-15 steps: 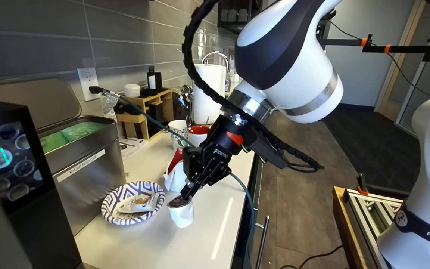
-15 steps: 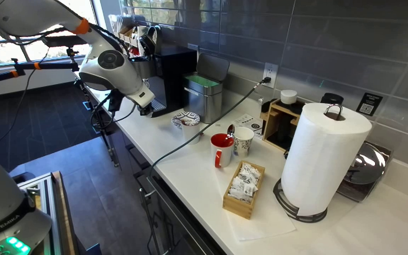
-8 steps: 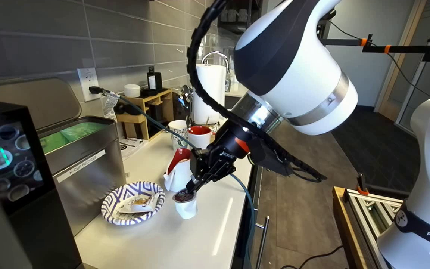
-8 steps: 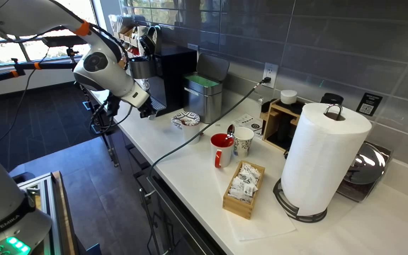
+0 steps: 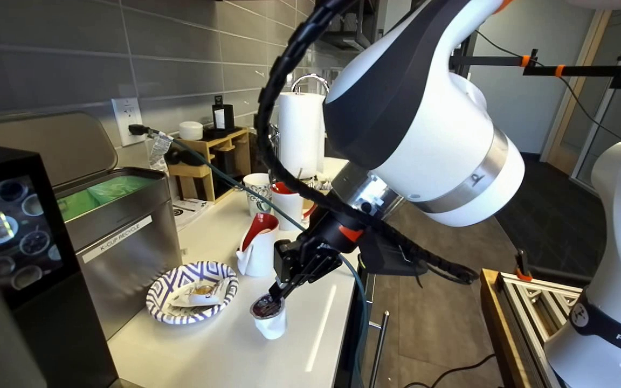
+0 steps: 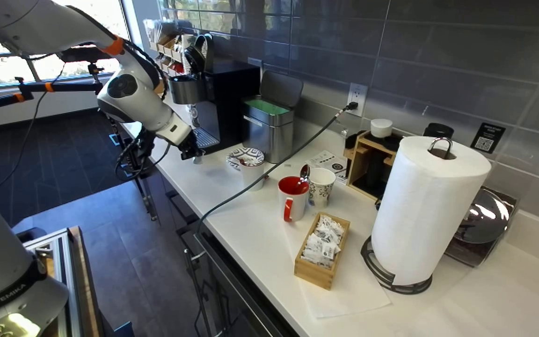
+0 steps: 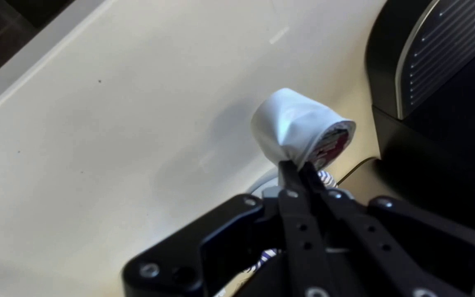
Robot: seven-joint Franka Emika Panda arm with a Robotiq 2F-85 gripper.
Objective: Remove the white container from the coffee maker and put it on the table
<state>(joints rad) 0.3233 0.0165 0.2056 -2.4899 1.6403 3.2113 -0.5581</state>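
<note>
My tool (image 7: 298, 167) is drawn nearly together, its jaws pinching the white container (image 7: 285, 123) at the edge of its rim. I have the container tilted over the table (image 7: 138, 136), and in the wrist view its dark, red-marked top faces the side where the coffee maker (image 7: 431, 165) stands. It is out of the machine and apart from it; whether its base touches the surface I cannot tell. In an exterior view it is near the blue-patterned plate (image 5: 162, 285), which carries a wrapped item (image 5: 197, 296), and near a white cup with a red inside (image 5: 256, 261). Just beside the coffee maker, a steel bin (image 5: 138, 269) labelled "K-CUP RECYCLE" has its lid up, showing green within. Farther along the table, in an exterior view, I see a white mug with a red handle (image 6: 295, 201), a patterned paper cup (image 6: 320, 187), a wooden box (image 6: 314, 275) of packets and an upright paper roll (image 6: 426, 210).
</note>
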